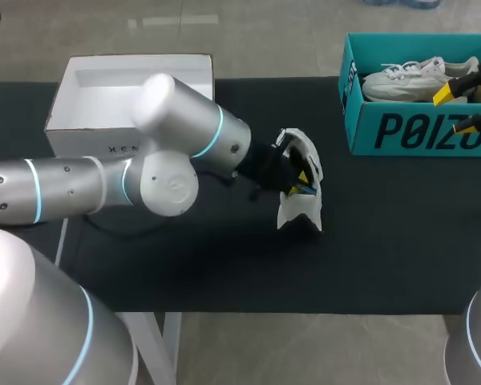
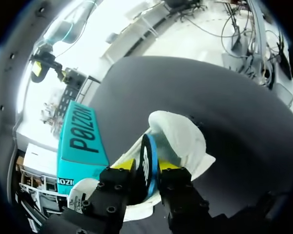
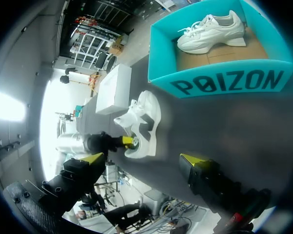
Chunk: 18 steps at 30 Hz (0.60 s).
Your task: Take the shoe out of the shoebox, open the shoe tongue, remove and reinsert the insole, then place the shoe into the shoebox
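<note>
Left hand point(image 2: 147, 165) nearly closed around the blue-rimmed insole point(image 2: 149, 151) edge-on, partly inside the white shoe point(image 2: 183, 136) on the table point(image 1: 385, 265); long axis seemingly crosswise to that hand's reach. Right hand point(image 3: 142, 159) far off, wide open, empty, over the teal shoebox point(image 1: 417, 132).

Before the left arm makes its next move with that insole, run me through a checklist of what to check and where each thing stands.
1. Left gripper shut on the insole: not ok, it is slightly open and opening.
2. Insole lying flat inside the shoe: not ok, it stands on edge in the opening.
3. Shoe resting on the table, outside the teal shoebox: ok.
4. Shoe steadied by the right gripper: not ok, it is open, empty and off by the shoebox.
5. Room in the shoebox: ok, bare floor shows beside the second shoe.
</note>
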Each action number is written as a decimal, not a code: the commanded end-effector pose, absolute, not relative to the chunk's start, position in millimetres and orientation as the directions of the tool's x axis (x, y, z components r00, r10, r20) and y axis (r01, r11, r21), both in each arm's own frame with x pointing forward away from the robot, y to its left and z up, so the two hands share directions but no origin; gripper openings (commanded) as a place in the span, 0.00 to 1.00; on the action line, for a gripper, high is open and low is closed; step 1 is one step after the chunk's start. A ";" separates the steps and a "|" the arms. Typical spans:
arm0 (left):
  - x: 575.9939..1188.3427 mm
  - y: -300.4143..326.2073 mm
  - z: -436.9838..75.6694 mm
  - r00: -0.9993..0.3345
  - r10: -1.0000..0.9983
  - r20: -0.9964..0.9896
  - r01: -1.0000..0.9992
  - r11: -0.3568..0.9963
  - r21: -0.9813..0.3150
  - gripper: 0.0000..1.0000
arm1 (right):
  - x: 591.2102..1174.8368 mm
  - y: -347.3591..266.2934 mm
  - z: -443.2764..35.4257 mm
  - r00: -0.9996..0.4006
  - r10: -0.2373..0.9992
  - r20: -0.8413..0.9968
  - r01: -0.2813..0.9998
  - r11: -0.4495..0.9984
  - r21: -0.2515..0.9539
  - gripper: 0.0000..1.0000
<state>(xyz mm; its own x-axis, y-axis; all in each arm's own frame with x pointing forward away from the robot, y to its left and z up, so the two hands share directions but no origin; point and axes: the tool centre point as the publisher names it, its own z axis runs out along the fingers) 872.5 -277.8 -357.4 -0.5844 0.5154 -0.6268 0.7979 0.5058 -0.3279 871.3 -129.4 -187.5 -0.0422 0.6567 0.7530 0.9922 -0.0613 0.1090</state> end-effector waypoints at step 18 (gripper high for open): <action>880.5 -257.3 -304.3 -0.306 0.881 -0.361 0.944 0.229 -0.239 0.00 | 871.1 -129.2 -187.1 -0.040 0.659 0.751 0.992 -0.062 0.107 1.00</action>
<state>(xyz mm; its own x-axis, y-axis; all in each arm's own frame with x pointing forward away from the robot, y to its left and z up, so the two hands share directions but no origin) 869.7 -258.0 -313.4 -0.4682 0.6786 -0.5659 0.8835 0.3684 -0.2892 871.3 -129.5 -187.5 -0.0422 0.6567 0.7530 0.9922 -0.0612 0.1090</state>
